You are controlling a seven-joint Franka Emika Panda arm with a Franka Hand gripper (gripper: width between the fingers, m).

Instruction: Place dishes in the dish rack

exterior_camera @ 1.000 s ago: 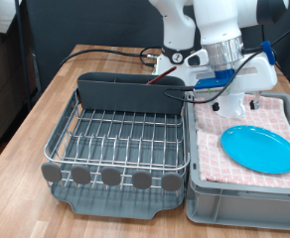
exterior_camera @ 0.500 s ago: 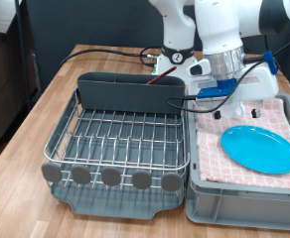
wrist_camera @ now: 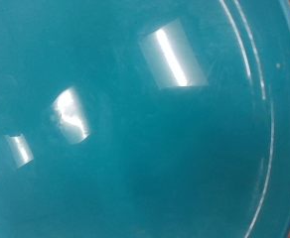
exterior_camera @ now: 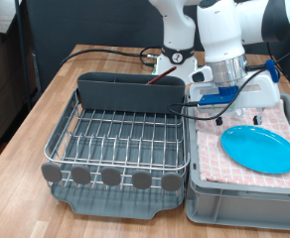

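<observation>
Change: compared with one second ago, the arm's hand stands lower in the exterior view and a little more toward the exterior view's right; the plate lies in the same place.
Gripper (exterior_camera: 227, 107): it hangs above the far edge of the plate, its fingers spread wide; nothing is seen between the fingers.
Plate (exterior_camera: 260, 149): light blue, flat on the checked cloth (exterior_camera: 284, 111) inside the grey crate (exterior_camera: 224, 206); it fills the whole wrist view (wrist_camera: 145, 129).
Dish rack (exterior_camera: 115, 149): at the exterior view's left of the crate, no dish in it.
Meaning: the plate is not yet moved; placing has not begun for it.
</observation>
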